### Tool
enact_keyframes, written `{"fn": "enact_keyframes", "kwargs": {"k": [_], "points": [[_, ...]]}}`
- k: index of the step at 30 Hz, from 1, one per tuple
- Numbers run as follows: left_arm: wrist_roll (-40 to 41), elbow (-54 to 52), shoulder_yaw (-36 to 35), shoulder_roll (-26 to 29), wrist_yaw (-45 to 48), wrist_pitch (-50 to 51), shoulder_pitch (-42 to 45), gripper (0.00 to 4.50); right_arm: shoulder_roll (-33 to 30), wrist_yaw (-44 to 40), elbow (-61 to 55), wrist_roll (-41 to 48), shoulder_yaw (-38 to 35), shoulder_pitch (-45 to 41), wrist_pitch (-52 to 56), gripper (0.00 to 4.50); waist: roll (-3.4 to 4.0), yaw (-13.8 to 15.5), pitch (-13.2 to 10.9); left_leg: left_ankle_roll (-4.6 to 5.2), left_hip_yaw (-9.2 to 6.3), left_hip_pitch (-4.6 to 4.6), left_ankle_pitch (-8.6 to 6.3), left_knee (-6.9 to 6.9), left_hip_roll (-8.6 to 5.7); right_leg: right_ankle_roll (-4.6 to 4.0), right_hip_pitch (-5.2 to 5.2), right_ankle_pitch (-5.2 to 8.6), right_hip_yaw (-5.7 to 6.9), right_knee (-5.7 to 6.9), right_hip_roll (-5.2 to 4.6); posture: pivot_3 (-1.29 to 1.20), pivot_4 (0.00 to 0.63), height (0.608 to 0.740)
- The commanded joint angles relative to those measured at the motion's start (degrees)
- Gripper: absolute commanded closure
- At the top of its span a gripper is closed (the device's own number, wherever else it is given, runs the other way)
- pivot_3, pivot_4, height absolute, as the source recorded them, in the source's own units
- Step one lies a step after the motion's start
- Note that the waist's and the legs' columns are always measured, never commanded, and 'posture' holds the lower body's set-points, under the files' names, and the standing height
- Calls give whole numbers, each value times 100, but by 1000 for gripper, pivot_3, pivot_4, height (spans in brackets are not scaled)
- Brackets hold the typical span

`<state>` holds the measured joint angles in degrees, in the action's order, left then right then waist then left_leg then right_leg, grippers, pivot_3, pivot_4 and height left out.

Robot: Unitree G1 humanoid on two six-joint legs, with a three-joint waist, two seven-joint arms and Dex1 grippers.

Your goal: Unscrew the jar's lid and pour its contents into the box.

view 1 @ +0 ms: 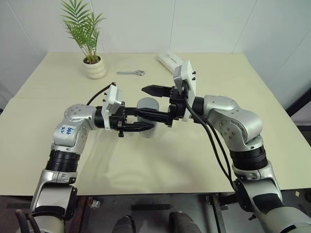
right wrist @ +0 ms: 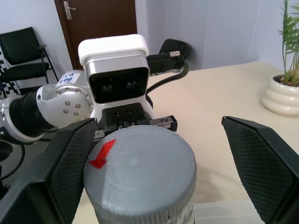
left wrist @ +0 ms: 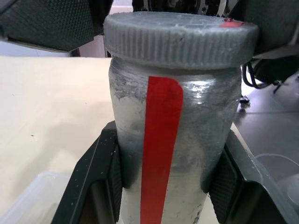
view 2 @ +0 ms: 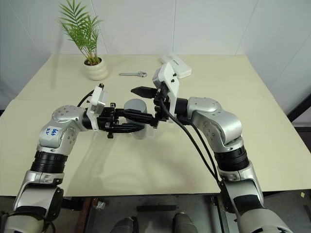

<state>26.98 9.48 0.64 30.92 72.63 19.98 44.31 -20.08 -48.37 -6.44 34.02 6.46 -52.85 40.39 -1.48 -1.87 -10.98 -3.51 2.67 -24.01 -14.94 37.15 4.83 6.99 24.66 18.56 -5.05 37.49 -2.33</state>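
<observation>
My left gripper (view 1: 142,120) is shut on the jar (left wrist: 187,154), a small cloudy cylinder with a red strip down its side, and holds it upright above the table. The grey ribbed lid (right wrist: 140,172) sits on top, marked with a red arrow. My right gripper (right wrist: 159,140) comes level from the opposite side. It stands open, with one finger on each side of the lid and a clear gap to only one of them. The contents are hidden behind the cloudy wall. A corner of the clear box (left wrist: 28,196) lies on the table below the jar.
At the far left of the table stands a white pot with a green plant (view 1: 95,68). A metal wrench (view 1: 131,73) and a white oblong case (view 1: 170,60) lie at the back. The table's front edge (view 1: 146,194) runs close below my arms.
</observation>
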Motion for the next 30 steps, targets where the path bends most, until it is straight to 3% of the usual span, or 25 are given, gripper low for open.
{"fn": "enact_keyframes", "kwargs": {"k": [1, 18, 24, 30], "points": [[214, -321, -181, -49, -20, -85, -70, 2546, -186, -77, 125, 34, -458, -74, -253, 8, 0, 4, 0, 0, 0, 0, 0, -1, 0, 0, 0, 0, 0, 0, 0, 0, 150, 740], [305, -412, -304, -34, -156, -31, -162, 2546, -1151, -1395, 453, 214, -914, 483, -905, 8, 0, -4, 0, -1, 1, 0, 1, -3, -1, 1, 0, 0, -1, -4, 0, 0, 150, 740], [274, -372, -304, -11, -179, -54, -166, 2546, -992, -1667, 55, 117, -596, 536, -1247, 8, 0, -35, 0, -4, 4, 6, 5, 2, 0, 2, -1, -1, -5, 9, 1, 0, 150, 740], [254, -354, -269, -32, -185, -61, -175, 2546, -612, -1591, 18, 309, -322, 353, -842, 8, 0, -23, 0, -5, 3, 8, 6, 8, 0, 2, -3, -1, -5, 15, 1, 0, 150, 740]]}}
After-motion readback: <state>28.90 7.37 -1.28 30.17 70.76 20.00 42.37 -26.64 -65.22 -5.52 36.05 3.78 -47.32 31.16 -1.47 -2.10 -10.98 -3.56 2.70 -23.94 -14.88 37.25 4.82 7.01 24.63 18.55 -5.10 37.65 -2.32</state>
